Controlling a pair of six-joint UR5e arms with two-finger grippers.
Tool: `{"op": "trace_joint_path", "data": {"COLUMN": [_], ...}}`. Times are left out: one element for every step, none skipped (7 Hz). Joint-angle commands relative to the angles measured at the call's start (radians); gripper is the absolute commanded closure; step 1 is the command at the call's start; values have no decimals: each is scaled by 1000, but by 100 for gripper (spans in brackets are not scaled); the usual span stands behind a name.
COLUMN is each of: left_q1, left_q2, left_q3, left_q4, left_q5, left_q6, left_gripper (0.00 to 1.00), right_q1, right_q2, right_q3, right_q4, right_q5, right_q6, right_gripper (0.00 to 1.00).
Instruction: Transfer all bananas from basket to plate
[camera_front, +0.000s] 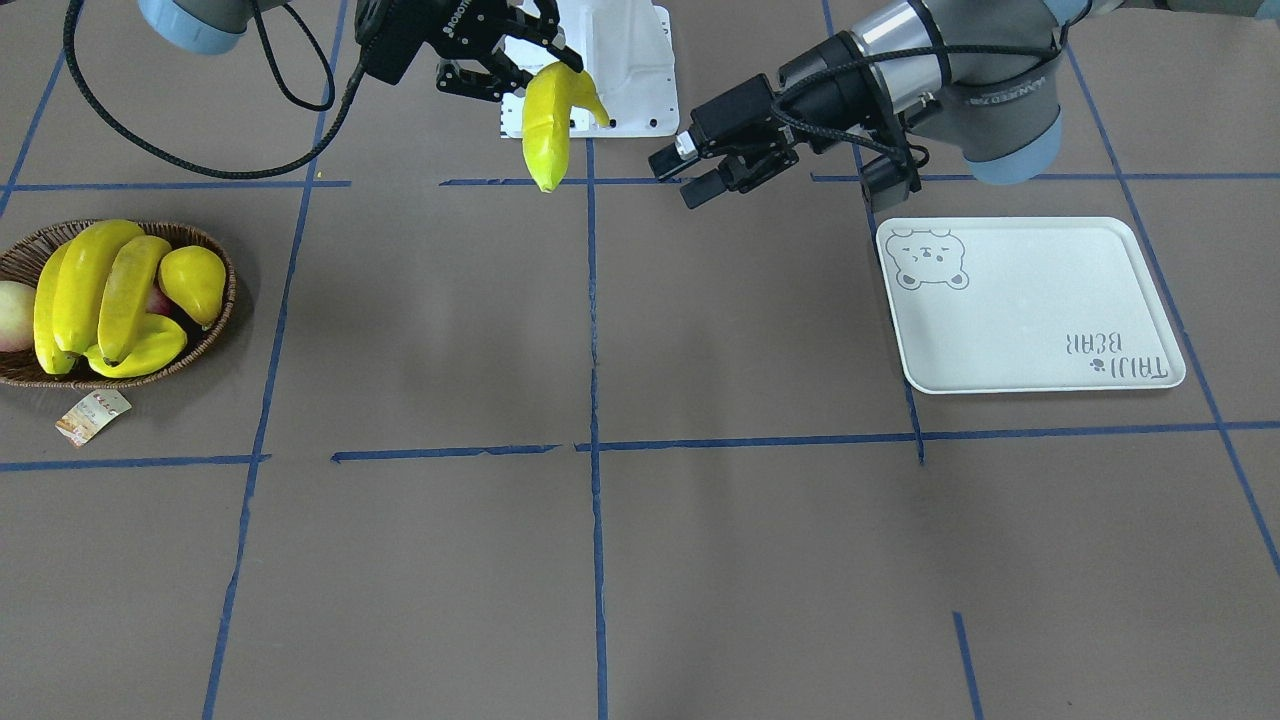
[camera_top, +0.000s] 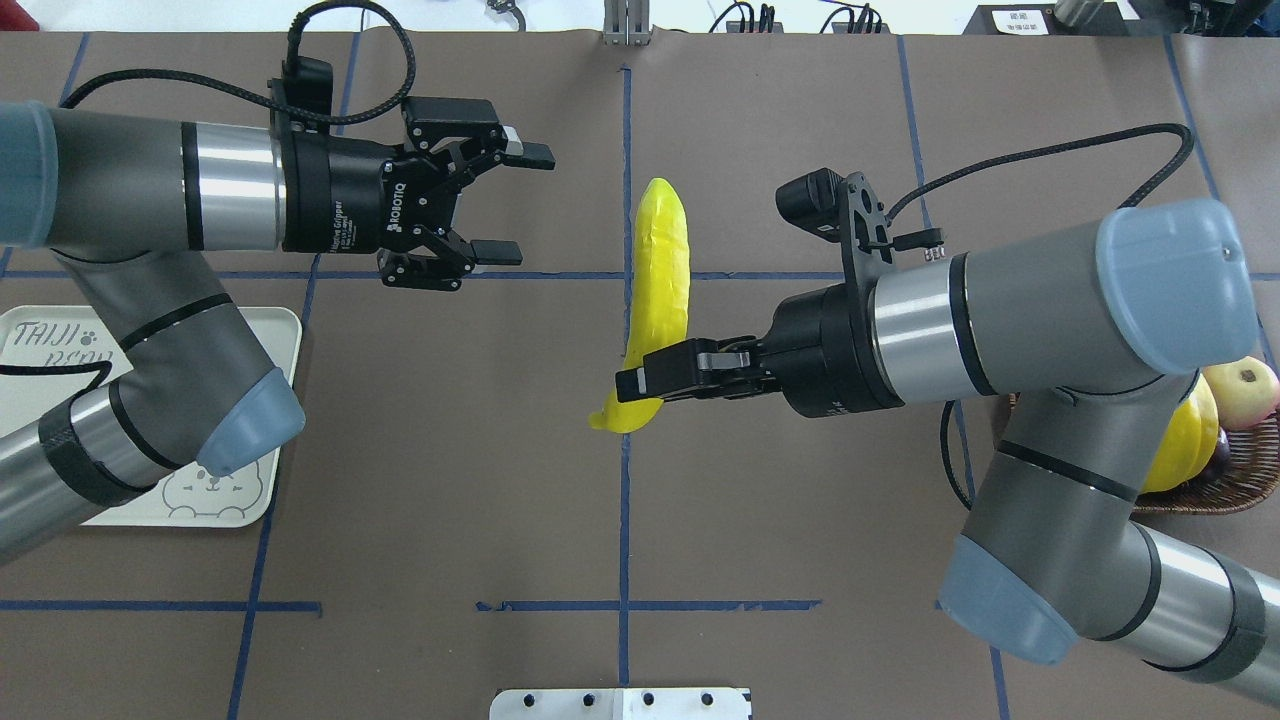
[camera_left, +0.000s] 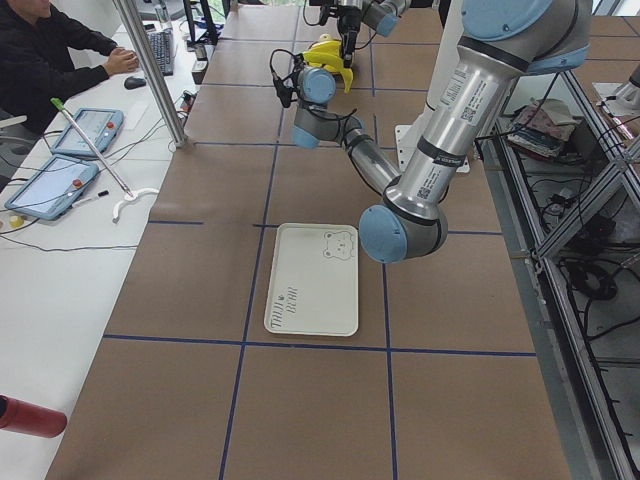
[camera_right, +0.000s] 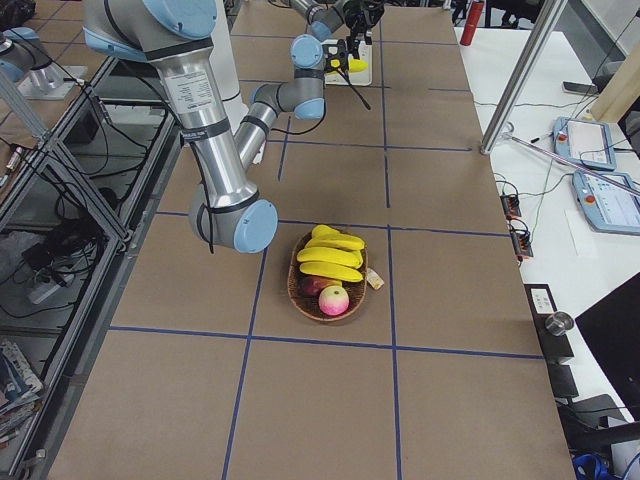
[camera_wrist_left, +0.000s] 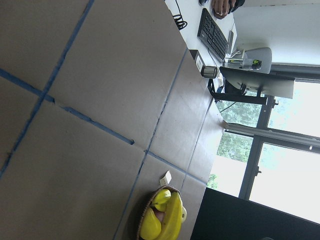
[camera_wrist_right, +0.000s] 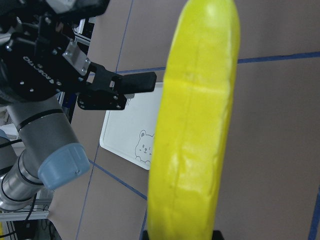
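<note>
R hand (camera_top: 636, 384) clamps banana (camera_top: 662, 270) | L hand (camera_top: 522, 203) spread | basket (camera_front: 224, 315): prob 4 bananas (camera_front: 90, 280)

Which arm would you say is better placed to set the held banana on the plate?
Left. The plate lies on its side of the table, and the left claw is open, facing the banana that the right claw holds above mid-table.
</note>
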Motion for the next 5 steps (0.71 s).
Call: {"op": "trace_joint_path", "data": {"left_q1": [60,77,86,91,92], "left_q2": [-36,-49,-50,-67,-67], "left_q3": [-21,-19,-18,-7,2], "left_q4": [-2,1,5,6,3], "left_q5": [7,17,43,53,53], "left_q6": [-22,-20,-17,-13,-13], "left_gripper": [0,0,0,0,0], "right_q1": [-5,-12,-15,-21,-23], "right_q2": [4,5,7,7,7], "right_q3": [0,0,0,0,6], "right_q4": [1,1,1,1,1], "right_q5": [0,-1,-1,-1,0], "right_q6": [3,5,8,8,11], "right_gripper": [99,99,99,99,99]}}
